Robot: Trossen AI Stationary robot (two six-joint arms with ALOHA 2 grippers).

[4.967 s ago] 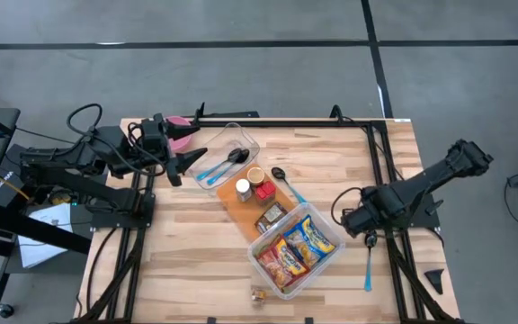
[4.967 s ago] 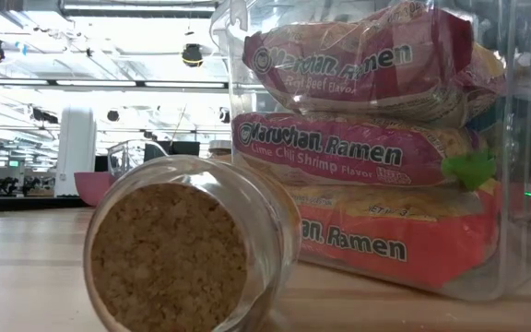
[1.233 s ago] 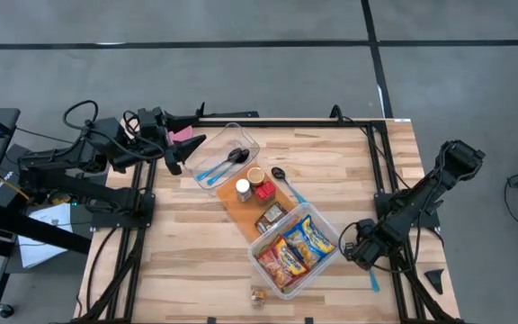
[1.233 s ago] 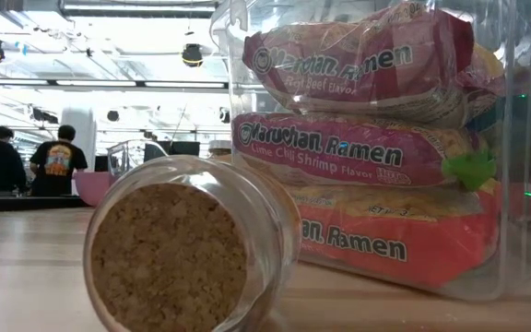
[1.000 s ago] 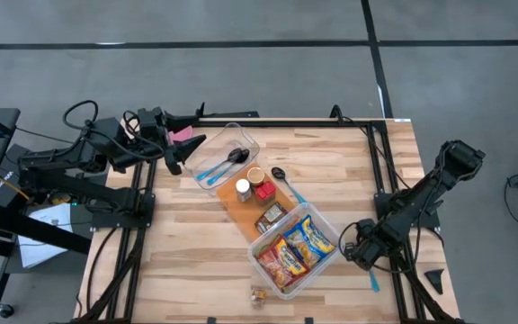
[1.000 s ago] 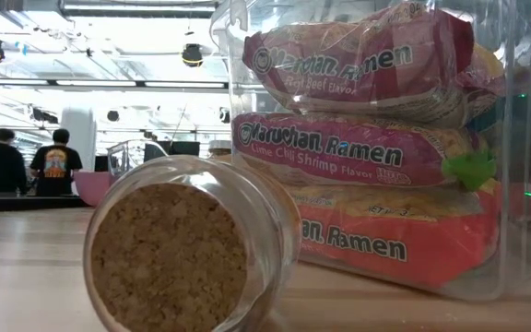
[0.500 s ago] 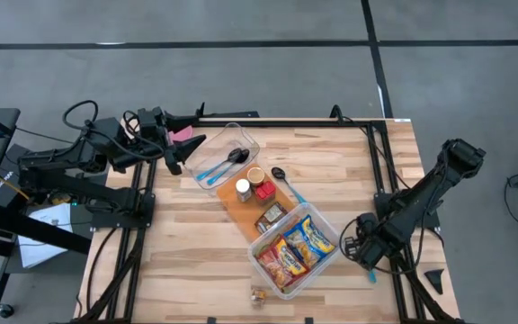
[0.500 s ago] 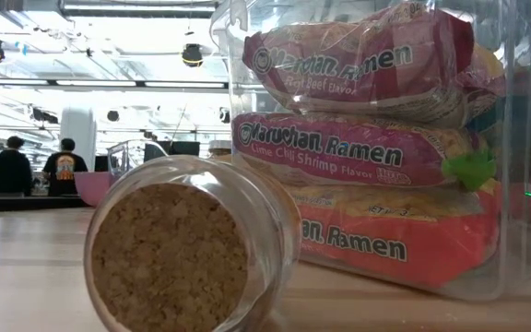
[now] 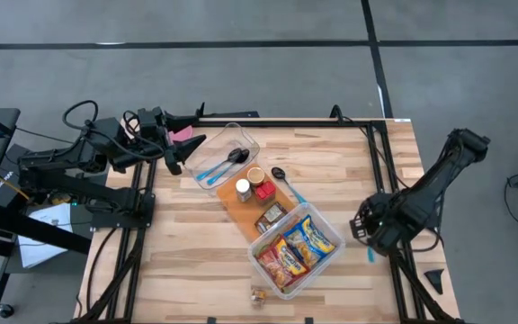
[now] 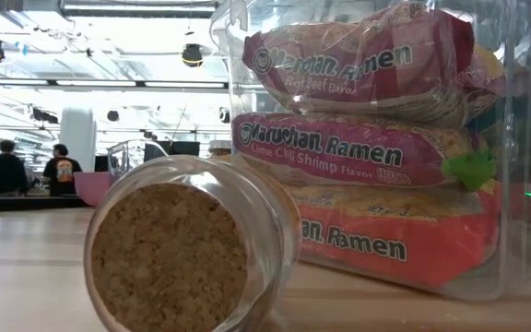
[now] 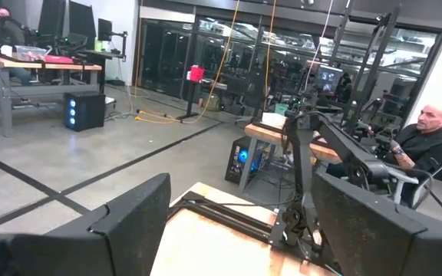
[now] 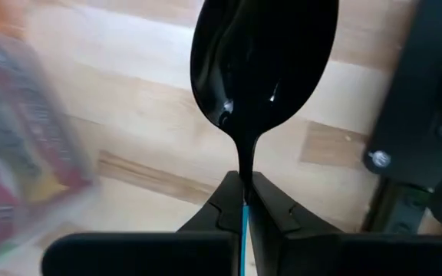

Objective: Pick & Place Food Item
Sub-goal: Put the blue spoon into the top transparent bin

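The right gripper [image 12: 245,201], at about four o'clock on the table [image 9: 196,261] in the high view, is clenched on the thin blue neck of a black spoon [image 12: 263,69]; the right wrist view shows the bowl standing out past the fingertips, above bare wood. Half a second ago this arm sat lower, near the five o'clock edge, with the blue handle lying along the table rim. Now the wrist has swung up, and only a short blue stub [image 9: 370,256] shows beneath it. So the spoon appears to have been lifted off the table, and the grasp looks sound, though the hold is narrow and set right at the neck.

The left gripper [image 9: 187,155] waits at ten o'clock, off the table's corner, jaws released and empty, unchanged over the last second.

The food items sit untouched: ramen packets [image 10: 362,148] stacked in the bin, a small cork-stoppered jar [image 10: 187,244] on its side at six o'clock, and more jars [image 9: 252,183] on the board at centre. A clear tray [image 9: 250,142] at eleven o'clock already holds two spoons, and another lies just beside the board.

In my judgement, the carry phase is starting; that tray seems a likely destination, but I cannot be sure.
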